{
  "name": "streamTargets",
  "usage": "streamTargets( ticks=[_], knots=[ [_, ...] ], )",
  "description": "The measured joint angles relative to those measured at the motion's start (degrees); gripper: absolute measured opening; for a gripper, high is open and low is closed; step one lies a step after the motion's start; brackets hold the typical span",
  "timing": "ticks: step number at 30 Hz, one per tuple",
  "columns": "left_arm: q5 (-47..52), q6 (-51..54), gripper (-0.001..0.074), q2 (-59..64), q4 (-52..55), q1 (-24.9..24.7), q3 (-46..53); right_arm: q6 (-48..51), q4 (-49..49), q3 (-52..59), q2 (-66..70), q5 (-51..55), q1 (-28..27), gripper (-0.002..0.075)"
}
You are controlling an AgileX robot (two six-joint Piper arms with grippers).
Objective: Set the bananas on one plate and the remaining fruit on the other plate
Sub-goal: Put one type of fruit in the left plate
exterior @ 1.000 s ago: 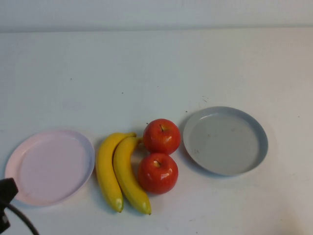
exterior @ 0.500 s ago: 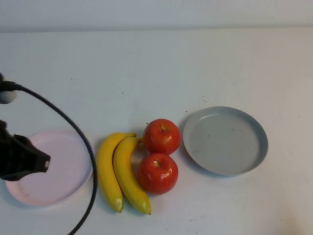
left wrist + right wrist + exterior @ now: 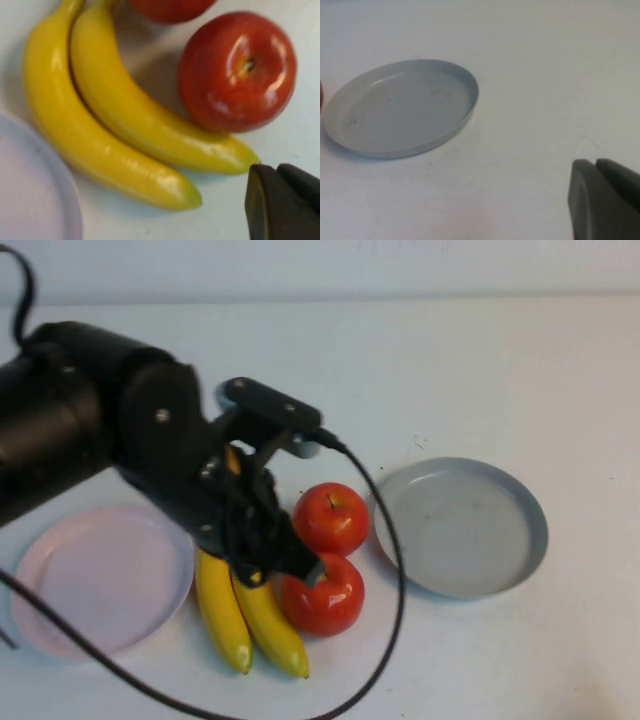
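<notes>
Two yellow bananas lie side by side between the pale pink plate and two red apples. The grey-blue plate is empty at the right. My left gripper hangs over the bananas' upper halves, next to the near apple. In the left wrist view its fingers are shut and empty, beside the banana tips and the apple. My right gripper is shut and empty, off to the side of the grey-blue plate; it is outside the high view.
The left arm's black cable loops over the table in front of the apples and bananas. The pink plate is empty. White table surface lies all around.
My left arm has swung from the left edge over the pink plate to above the bananas and apples. The fruit and plates have not moved.
</notes>
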State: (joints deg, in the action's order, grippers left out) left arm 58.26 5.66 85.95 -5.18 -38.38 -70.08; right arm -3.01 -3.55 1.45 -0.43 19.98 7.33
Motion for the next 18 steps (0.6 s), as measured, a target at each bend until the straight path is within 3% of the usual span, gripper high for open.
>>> streamTargets(
  ticks=[4, 6, 10, 14, 18],
  knots=[
    [-0.4, -1.7, 0.0, 6.0, 2.6, -4.5, -5.9, 0.0, 0.0, 0.0, 0.0, 0.0, 0.0, -0.0016],
    [0.6, -1.9, 0.0036, 8.7, 3.4, -5.5, -8.7, 0.0, 0.0, 0.0, 0.0, 0.0, 0.0, -0.0016],
    [4.2, -2.3, 0.027, 12.9, 3.8, -5.8, -13.1, 0.0, 0.0, 0.0, 0.0, 0.0, 0.0, -0.0016],
    [4.3, -6.3, 0.0594, 15.9, 5.2, -6.0, -15.1, 0.0, 0.0, 0.0, 0.0, 0.0, 0.0, -0.0016],
    [4.2, -11.6, 0.0667, 17.8, 8.4, -6.5, -15.5, 0.0, 0.0, 0.0, 0.0, 0.0, 0.0, -0.0016]
  ],
)
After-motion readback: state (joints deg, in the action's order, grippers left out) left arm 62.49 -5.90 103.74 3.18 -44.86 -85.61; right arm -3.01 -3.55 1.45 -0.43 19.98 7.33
